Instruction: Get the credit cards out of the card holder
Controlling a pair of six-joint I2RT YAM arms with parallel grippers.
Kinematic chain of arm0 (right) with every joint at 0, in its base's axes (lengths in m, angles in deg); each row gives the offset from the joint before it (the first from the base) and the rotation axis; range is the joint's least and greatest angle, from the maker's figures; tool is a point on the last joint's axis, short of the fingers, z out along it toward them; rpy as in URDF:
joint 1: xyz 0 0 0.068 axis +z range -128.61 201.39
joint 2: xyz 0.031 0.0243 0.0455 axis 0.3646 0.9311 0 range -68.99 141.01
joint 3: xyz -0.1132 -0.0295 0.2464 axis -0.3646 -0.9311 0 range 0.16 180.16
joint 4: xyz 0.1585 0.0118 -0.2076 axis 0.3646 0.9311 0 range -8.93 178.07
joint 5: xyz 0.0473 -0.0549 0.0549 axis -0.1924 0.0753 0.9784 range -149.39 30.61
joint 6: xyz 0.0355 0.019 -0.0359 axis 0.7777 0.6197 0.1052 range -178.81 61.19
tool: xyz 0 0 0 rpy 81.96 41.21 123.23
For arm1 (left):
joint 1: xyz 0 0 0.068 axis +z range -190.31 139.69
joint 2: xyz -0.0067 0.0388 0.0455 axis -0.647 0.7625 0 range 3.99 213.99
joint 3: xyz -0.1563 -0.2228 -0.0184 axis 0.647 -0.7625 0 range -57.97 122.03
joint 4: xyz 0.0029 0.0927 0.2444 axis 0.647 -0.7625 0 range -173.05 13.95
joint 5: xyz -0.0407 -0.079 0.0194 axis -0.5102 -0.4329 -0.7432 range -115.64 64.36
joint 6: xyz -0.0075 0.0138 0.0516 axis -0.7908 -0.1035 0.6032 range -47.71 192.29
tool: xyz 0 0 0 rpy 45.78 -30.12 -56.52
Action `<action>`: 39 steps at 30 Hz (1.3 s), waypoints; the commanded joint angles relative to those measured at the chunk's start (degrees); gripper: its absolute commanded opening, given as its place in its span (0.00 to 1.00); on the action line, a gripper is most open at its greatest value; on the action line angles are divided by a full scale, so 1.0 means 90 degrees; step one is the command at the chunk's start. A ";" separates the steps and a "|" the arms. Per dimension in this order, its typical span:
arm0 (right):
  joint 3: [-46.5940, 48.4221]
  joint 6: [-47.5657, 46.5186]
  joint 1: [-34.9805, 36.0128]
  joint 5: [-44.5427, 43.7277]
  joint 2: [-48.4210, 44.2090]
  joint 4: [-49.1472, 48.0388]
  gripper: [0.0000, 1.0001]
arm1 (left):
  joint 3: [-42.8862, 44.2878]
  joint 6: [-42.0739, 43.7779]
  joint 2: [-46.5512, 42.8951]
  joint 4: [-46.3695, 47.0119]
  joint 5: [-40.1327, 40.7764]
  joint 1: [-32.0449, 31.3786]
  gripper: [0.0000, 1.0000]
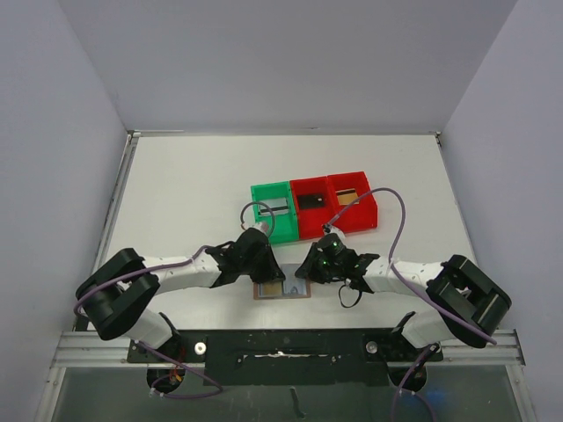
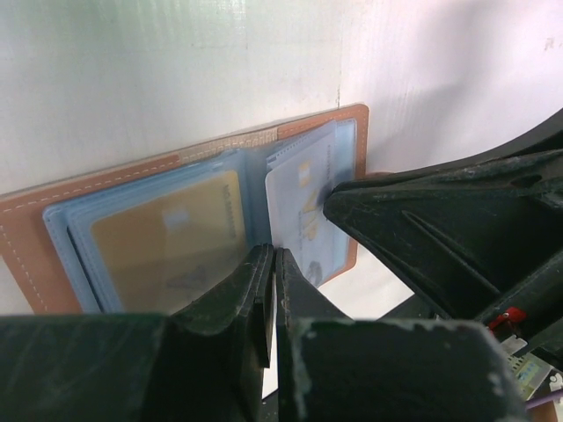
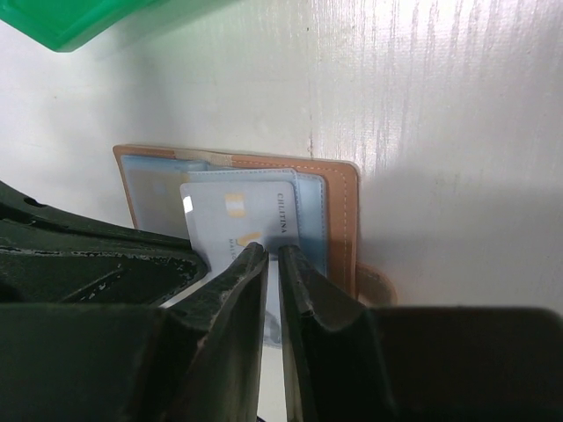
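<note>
Shut right claw pins the card holder [image 2: 26,237] so it can't slide; left claw pinches the white card [image 3: 233,211].

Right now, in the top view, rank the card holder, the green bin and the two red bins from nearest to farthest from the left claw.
1. Card holder, under the tips of the left claw.
2. Green bin, just beyond it, up the table.
3. Middle red bin, beyond and to the right.
4. End red bin, farthest right.
</note>
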 commanded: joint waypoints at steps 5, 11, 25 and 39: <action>-0.0206 0.0033 -0.0004 -0.0227 0.0068 0.0402 0.15 | -0.0140 -0.0094 -0.0393 0.0236 -0.0050 0.0121 0.00; -0.0188 0.0023 -0.0008 -0.0207 0.0094 0.0402 0.15 | -0.0207 -0.0124 -0.0443 0.0259 -0.0083 0.0143 0.00; -0.0100 -0.0109 -0.0015 -0.0111 0.0126 0.0341 0.14 | -0.0458 -0.0261 -0.0514 0.0845 -0.0366 0.0175 0.00; -0.0133 -0.0057 -0.0037 -0.0122 0.0116 0.0410 0.13 | -0.0610 -0.0539 -0.0290 0.1241 -0.0525 0.0208 0.00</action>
